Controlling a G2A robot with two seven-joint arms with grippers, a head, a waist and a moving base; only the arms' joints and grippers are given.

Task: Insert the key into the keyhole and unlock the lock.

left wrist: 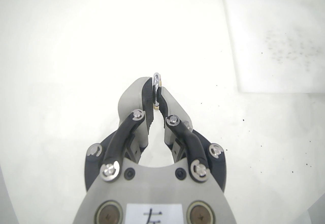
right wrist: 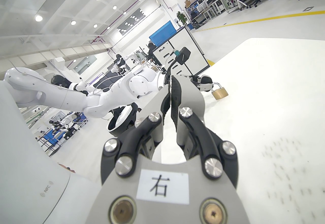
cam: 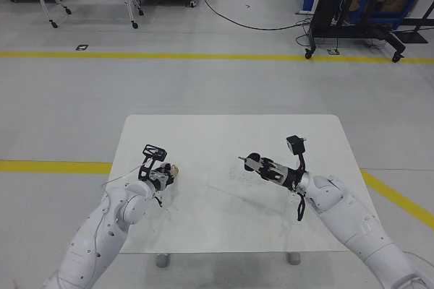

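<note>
Here, boxy brass lock (right wrist: 220, 93), slim key (cam: 241, 158)

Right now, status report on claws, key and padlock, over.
Left claw shut on shackle of padlock. Right claw shut on key, pointing toward padlock. Key not inserted; only table between them.

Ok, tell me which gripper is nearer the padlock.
Left. The left gripper grips the padlock by its shackle; the right gripper hangs apart from it, across the table.
</note>
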